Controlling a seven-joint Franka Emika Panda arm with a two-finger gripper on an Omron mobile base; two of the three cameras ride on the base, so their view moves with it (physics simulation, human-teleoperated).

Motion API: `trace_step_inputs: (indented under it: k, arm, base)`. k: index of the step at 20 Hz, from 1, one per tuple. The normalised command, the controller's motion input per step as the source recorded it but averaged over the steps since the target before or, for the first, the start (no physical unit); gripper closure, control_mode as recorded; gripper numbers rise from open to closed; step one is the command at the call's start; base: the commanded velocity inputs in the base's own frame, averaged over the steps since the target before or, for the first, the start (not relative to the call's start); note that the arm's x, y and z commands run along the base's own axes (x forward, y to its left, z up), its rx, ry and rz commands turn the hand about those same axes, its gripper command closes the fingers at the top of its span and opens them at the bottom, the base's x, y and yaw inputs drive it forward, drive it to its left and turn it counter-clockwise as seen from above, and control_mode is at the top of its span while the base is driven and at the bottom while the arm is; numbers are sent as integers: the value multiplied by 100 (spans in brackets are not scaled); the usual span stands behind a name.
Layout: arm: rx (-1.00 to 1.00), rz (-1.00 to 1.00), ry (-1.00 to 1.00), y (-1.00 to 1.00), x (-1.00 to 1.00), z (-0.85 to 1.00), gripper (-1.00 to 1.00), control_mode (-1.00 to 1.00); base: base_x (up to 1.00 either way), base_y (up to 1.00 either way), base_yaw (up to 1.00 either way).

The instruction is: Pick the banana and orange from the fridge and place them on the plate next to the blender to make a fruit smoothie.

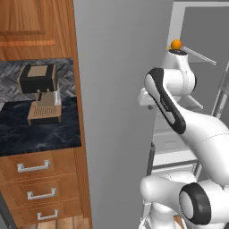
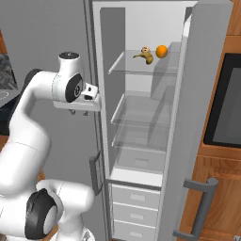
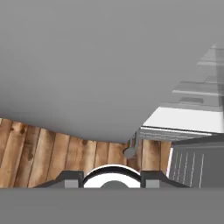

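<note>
The grey fridge stands open, its pale inside with clear shelves facing me. On the top shelf the small orange rests next to a yellow sliver of banana that touches a brown-speckled lump. The orange also peeks above my arm in the left base view. My gripper hangs outside the fridge, left of its open front and well below and left of the fruit. It points down at the floor, open, with nothing between its fingers. The plate and the blender are out of view.
The fridge's closed grey left door rises close beside my arm. A black-and-tan coffee machine sits on the dark counter to the left, over wooden drawers. A dark oven door lies right of the fridge door. Wooden floor lies below.
</note>
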Motion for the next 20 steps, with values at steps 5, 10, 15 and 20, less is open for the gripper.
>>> trace_step_inputs:
  k: [5, 10, 15, 20]
  arm:
    - [0, 0, -24, -32, -29, 11, -100, -100]
    - [0, 9, -31, -92, -23, 58, -100, -100]
    - [-3, 2, -3, -84, 21, 69, -100, -100]
    - [0, 0, 3, -59, 63, 59, -100, -100]
  base:
    - [0, 0, 0]
    - [0, 0, 0]
    - [0, 0, 0]
    - [0, 0, 0]
